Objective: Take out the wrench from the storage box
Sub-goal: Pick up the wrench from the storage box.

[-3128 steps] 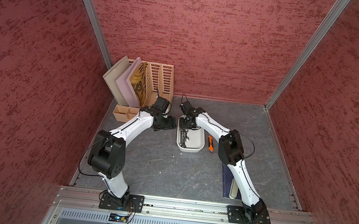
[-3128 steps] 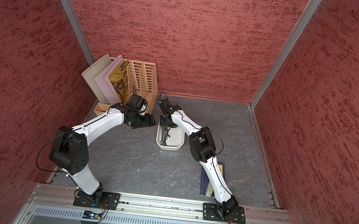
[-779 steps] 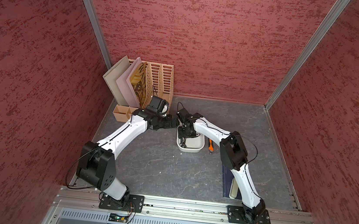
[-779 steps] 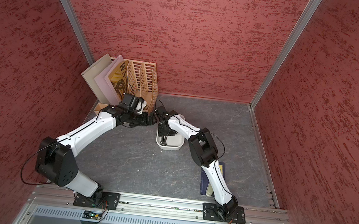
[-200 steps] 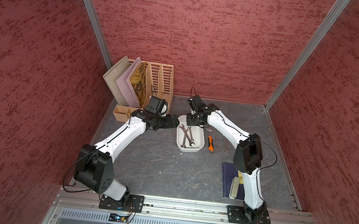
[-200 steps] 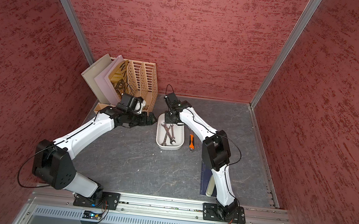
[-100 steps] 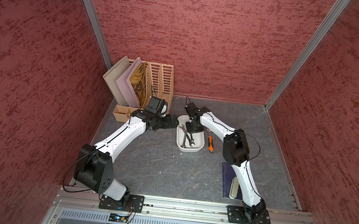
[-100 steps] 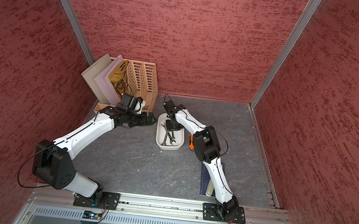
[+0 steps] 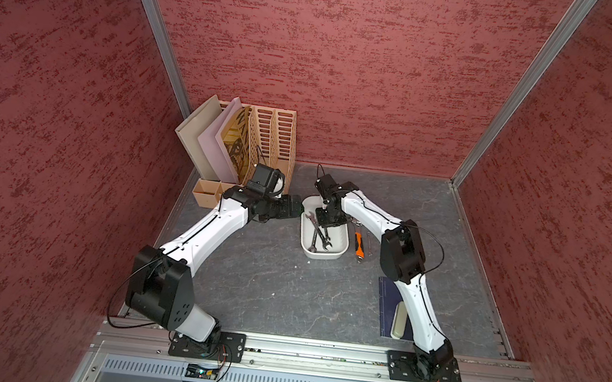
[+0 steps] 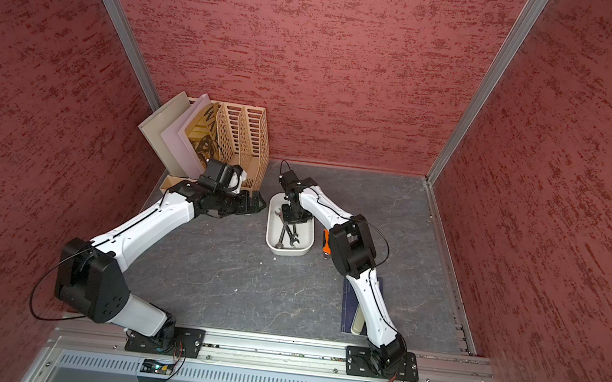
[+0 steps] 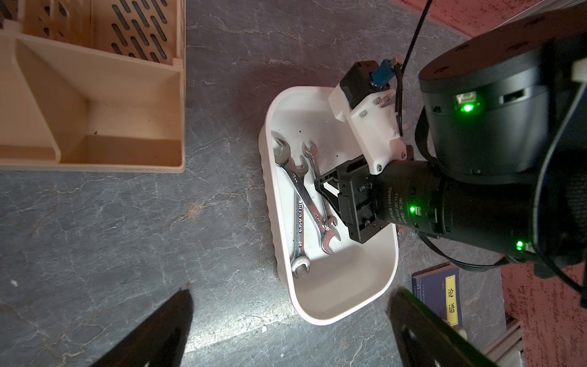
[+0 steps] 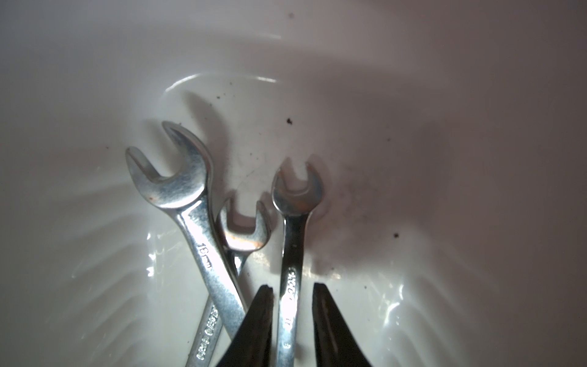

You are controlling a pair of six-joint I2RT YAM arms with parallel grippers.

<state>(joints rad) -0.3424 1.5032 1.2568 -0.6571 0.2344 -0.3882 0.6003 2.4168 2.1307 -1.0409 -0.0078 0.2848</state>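
Surveying both top views, the inspector found the right gripper [image 9: 326,222] lowered inside the storage box [image 9: 322,256], over its far half. The left gripper [image 9: 294,208] sat just beside the box's outer wall. The right arm was plainly the nearer.

The left wrist view showed the left gripper spread to full width and empty. Three wrenches [image 11: 298,206] lay lengthwise on the box floor beneath the right gripper.

The right wrist view showed the slim wrench [image 12: 293,248] directly between the fingers [image 12: 260,317]. Its shank ran straight ahead of the gripper to an open head beyond the tips. The jaws stood narrowly parted, with a thin gap on each side, and gripped nothing.

Judgement: closing across the shank should suffice, though the large wrench [image 12: 205,254] lay close beside one finger.
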